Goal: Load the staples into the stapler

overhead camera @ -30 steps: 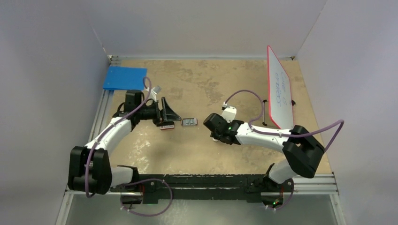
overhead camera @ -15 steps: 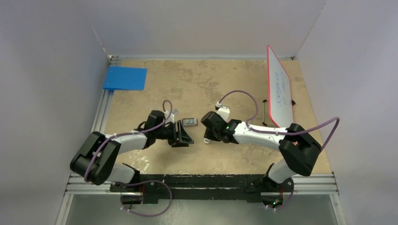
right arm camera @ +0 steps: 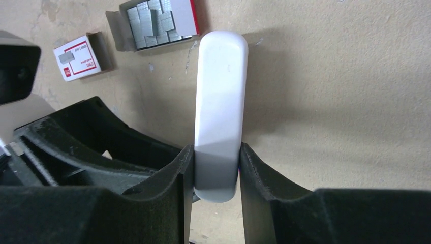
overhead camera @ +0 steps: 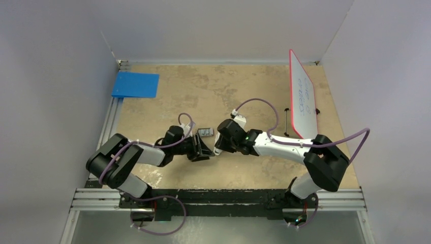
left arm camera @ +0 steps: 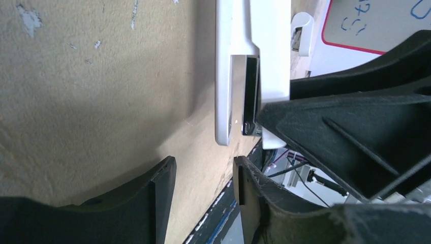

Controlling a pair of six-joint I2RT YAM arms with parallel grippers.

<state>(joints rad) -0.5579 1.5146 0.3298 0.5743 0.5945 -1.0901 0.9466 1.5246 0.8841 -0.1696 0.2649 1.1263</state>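
While our right gripper pinches the white stapler by one end, its open channel turned toward our left gripper, probably so a strip can slide in, the left jaws stand parted and empty just beside it. The staples lie in their red-edged tray beyond the stapler's tip; print on the red-and-white sleeve and the whiteboard's blue scrawl are too small to read.

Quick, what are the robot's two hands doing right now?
Left gripper: open, nothing between its fingers.
Right gripper: closed on the stapler.
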